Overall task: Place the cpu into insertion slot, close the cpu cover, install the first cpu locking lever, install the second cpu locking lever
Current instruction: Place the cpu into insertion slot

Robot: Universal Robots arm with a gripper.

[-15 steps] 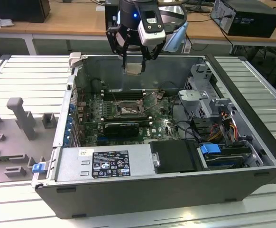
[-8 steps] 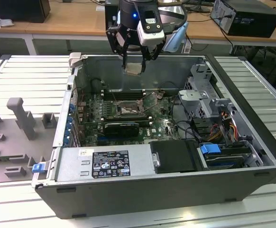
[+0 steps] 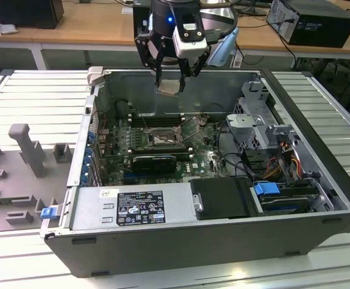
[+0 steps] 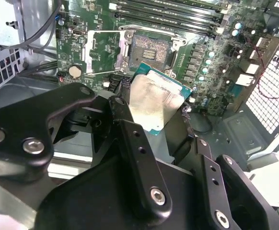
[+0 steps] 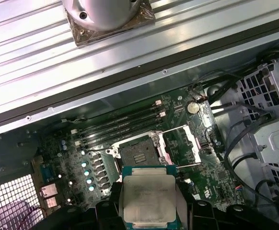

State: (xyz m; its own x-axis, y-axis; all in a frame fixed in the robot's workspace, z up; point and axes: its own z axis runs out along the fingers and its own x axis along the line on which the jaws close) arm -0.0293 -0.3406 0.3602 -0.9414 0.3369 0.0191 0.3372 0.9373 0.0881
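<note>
My gripper [image 3: 170, 83] hangs above the open computer case, shut on the cpu [image 3: 169, 87], a flat square chip with a pale metal top and a green edge. In both wrist views the cpu [image 4: 154, 98] [image 5: 149, 199] sits between the black fingers [image 4: 125, 129], held by two opposite edges. The insertion slot [image 3: 162, 138] [image 4: 149, 50] [image 5: 137, 153] lies well below on the green board, its dark centre bare. The cpu cover [image 4: 103, 45] [image 5: 178, 143], a thin silvery frame, is swung open beside the slot.
Long black memory sticks [image 3: 156, 119] run along the slot's far side. A black card [image 3: 154, 161] lies on its near side, and closer still the power supply [image 3: 133, 208]. A drive cage [image 3: 253, 120] and cables [image 3: 283, 162] fill the exterior view's right. Grey fixtures [image 3: 24, 150] stand outside the case.
</note>
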